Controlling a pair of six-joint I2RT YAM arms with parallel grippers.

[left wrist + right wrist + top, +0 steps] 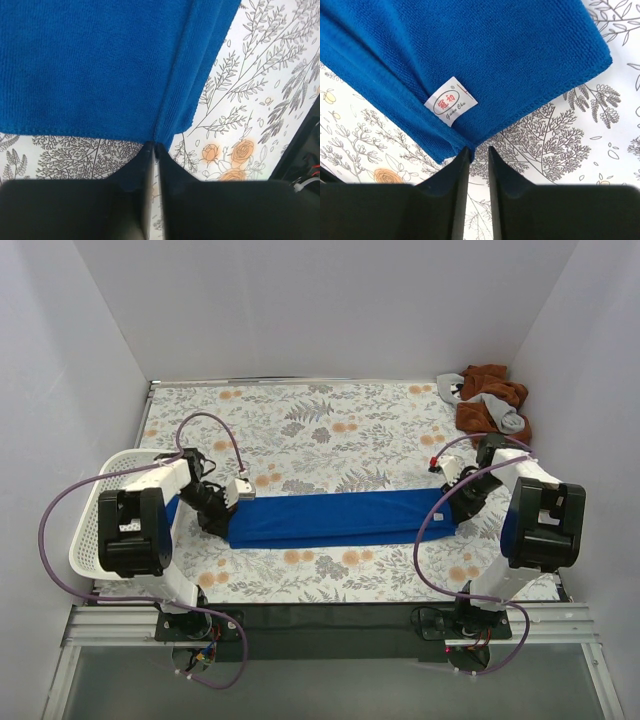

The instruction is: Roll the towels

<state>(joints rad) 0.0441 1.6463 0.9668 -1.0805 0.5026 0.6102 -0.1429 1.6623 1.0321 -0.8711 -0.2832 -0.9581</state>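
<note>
A blue towel [335, 518], folded into a long band, lies across the table's front half. My left gripper [224, 519] is at its left end. In the left wrist view the jaws [154, 145] are slightly open by a fold at the towel's [90, 65] edge. My right gripper [447, 503] is at the towel's right end. In the right wrist view its jaws [479, 149] stand slightly apart, with tablecloth showing between them. The towel's [485, 50] corner, near its white label [451, 102], just touches the left fingertip [464, 152].
A pile of brown and grey towels [490, 400] lies at the back right corner. A white basket [88, 530] stands at the left edge beside the left arm. The floral tablecloth [330, 430] covers the table, and grey walls close it in.
</note>
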